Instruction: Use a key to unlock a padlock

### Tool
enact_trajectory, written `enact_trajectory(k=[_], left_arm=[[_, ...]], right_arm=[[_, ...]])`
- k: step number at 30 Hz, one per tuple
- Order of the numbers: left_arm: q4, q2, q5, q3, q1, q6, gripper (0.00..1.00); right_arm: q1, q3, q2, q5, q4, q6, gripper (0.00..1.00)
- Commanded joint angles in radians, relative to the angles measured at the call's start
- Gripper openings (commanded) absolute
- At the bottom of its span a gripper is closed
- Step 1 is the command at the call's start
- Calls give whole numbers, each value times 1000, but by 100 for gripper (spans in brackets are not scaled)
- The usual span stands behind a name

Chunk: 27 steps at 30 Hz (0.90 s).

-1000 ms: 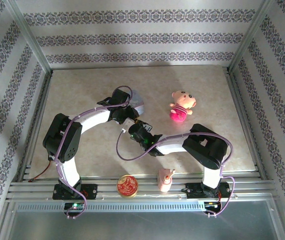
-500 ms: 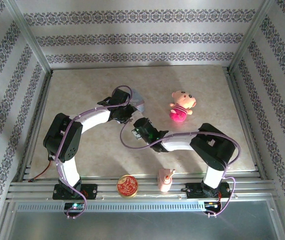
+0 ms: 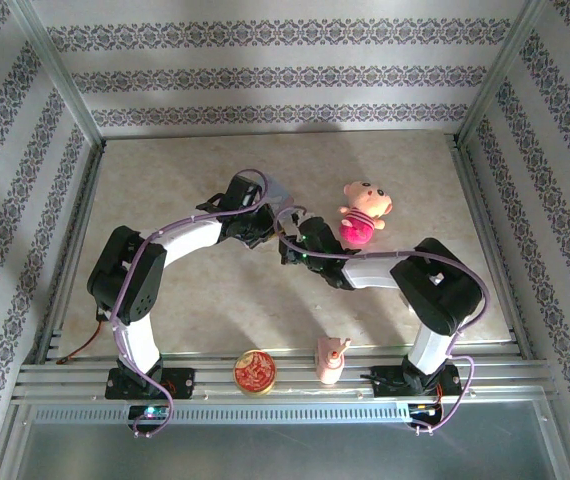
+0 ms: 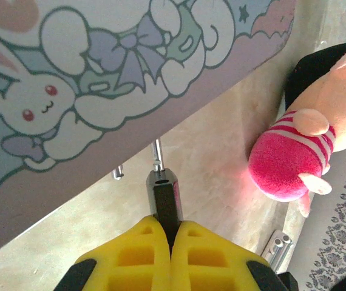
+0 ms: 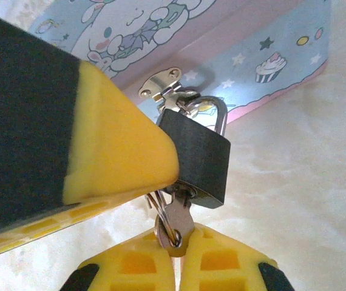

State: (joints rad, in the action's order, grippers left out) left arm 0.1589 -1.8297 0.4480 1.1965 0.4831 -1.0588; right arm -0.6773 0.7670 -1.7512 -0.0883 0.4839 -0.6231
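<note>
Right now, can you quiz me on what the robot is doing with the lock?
1. True or false: the padlock hangs on the clasp of the tin.
2. What does the right gripper pinch? A the key, B the tin, C nothing.
3. Fill in the gap: the left gripper is shut on the ____.

Key: 1 true; 2 A; 3 padlock.
</note>
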Motion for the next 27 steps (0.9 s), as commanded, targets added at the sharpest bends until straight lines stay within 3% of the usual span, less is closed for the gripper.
enact_trajectory(k=[1, 6, 11, 13, 14, 15, 18, 20, 24, 27], left_arm=[[-15, 26, 55, -10, 12, 5, 0], [-26, 29, 34, -30, 8, -10, 1], [-66, 31, 32, -65, 5, -41, 18], [-80, 33, 26, -79, 3, -52, 30], [-85, 35, 21, -85, 4, -57, 49], [-85, 37, 15, -88, 4, -59, 59], [-88, 41, -7, -100, 2, -61, 66], [-89, 41, -26, -108, 2, -58, 86], [-89, 41, -78, -108, 2, -29, 88], [-80, 35, -132, -91, 3, 14, 82]], right_arm=[[39, -21, -3, -86, 62, -93, 0], [50, -39, 19, -87, 47, -99, 0], [61, -62, 33, -96, 44, -103, 0], [62, -62, 36, -98, 33, -94, 0], [64, -63, 36, -99, 33, -92, 0], [65, -63, 36, -102, 33, -89, 0], [66, -61, 41, -103, 30, -83, 0], [67, -60, 44, -105, 28, -77, 0], [68, -58, 62, -102, 15, -63, 0], [68, -64, 82, -93, 3, -56, 0]])
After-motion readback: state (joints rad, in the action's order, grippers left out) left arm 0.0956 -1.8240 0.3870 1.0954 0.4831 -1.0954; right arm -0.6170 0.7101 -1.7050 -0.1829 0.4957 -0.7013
